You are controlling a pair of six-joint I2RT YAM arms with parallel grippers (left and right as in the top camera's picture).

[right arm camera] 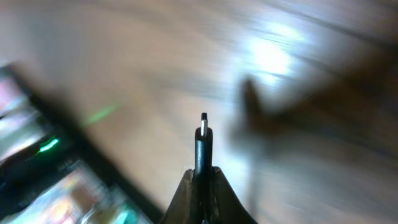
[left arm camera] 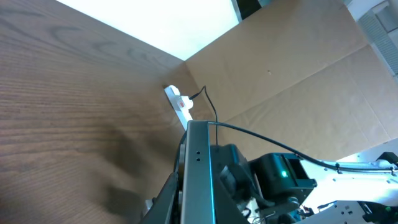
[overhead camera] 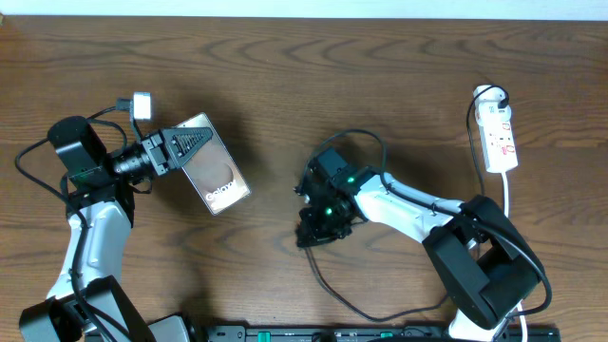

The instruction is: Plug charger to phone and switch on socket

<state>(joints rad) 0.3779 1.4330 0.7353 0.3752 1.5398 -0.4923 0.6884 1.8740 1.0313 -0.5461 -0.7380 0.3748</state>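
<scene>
The phone point(overhead camera: 217, 178), a brownish glossy slab with white lettering at its near end, is held in my left gripper point(overhead camera: 187, 143), which is shut on its far end. In the left wrist view the phone point(left arm camera: 198, 168) shows edge-on between the jaws point(left arm camera: 186, 208). My right gripper point(overhead camera: 313, 235) is near the table's middle, shut on the charger's black plug point(right arm camera: 203, 140), whose tip points forward out of the jaws point(right arm camera: 202, 178). The thin black cable point(overhead camera: 334, 290) loops toward the front edge. The white socket point(overhead camera: 499, 133) lies at the far right and also shows in the left wrist view point(left arm camera: 179, 102).
A white cord point(overhead camera: 507, 195) runs from the socket toward the right arm's base. A black rail point(overhead camera: 380, 333) lies along the front edge. A cardboard wall point(left arm camera: 298, 62) stands at the table's right side. The right wrist view is motion-blurred.
</scene>
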